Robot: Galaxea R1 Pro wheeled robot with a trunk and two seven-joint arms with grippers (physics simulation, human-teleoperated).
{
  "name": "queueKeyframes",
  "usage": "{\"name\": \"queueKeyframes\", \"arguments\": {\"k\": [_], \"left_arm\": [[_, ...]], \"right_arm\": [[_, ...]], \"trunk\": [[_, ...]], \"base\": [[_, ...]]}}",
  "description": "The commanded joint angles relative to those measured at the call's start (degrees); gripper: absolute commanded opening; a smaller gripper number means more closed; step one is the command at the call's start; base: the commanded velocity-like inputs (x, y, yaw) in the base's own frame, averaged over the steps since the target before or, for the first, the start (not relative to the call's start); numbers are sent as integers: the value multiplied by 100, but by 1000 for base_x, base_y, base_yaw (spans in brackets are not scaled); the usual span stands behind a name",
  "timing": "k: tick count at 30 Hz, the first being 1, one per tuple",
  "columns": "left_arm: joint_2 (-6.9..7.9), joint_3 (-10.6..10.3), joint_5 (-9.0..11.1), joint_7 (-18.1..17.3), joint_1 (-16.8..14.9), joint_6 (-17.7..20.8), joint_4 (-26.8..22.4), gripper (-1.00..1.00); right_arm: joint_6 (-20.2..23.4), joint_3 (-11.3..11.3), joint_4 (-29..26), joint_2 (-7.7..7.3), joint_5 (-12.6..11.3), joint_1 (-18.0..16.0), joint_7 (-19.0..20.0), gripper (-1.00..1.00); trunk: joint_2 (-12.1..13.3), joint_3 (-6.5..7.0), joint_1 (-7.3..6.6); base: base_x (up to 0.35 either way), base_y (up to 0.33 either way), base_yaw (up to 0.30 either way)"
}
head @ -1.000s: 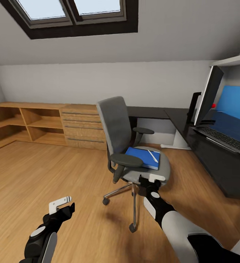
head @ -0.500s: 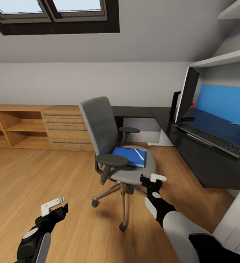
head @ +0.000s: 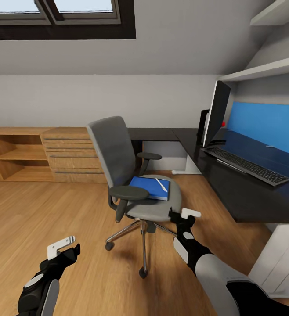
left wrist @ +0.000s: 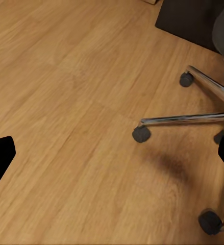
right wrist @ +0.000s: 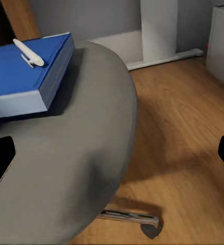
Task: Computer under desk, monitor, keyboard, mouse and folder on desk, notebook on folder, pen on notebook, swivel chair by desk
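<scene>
View's swung right, so more tabletop (head: 232, 193) shows. Right claw (head: 185, 216) hangs released by the chair (head: 131, 175); folder (head: 149, 188) is next, I'd guess.

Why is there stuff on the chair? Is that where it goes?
No, that looks out of place. The blue folder lies flat on the swivel chair seat with a white pen on top, where someone would sit. The desk beside it has room near the keyboard.

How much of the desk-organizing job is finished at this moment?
Done: the monitor and keyboard stand on the desk. In hand: nothing; the right gripper hangs open beside the swivel chair. Left: the folder, pen on top, lies on its seat.
</scene>
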Motion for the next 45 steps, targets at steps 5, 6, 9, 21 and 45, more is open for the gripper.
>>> {"name": "queueKeyframes", "arguments": {"k": [5, 6, 9, 21, 45], "left_arm": [[-3, -11, 61, 39, -4, 21, -41, 100], [-3, -12, 61, 39, -4, 21, -46, 100], [-3, -13, 61, 39, -4, 21, -51, 100], [-12, -37, 61, 39, -4, 21, -47, 100], [-3, -15, 53, 48, -4, 33, -44, 100]], "right_arm": [[-86, -262, -26, -3, -537, -6, 26, 100], [0, -312, -32, -7, -782, -8, 36, 100], [274, -380, -46, -28, -1311, -10, 164, 100], [625, -409, -45, -110, -2966, -12, 1106, 100], [640, -412, -92, -260, -3027, -12, 1141, 100]], "trunk": [[-3, -6, -1], [-3, -6, -1], [-3, -6, -1], [-3, -6, -1], [-3, -6, -1]], "base": [[0, 0, -3], [0, 0, 0], [0, 0, 0], [0, 0, 0], [143, 0, 0]]}}
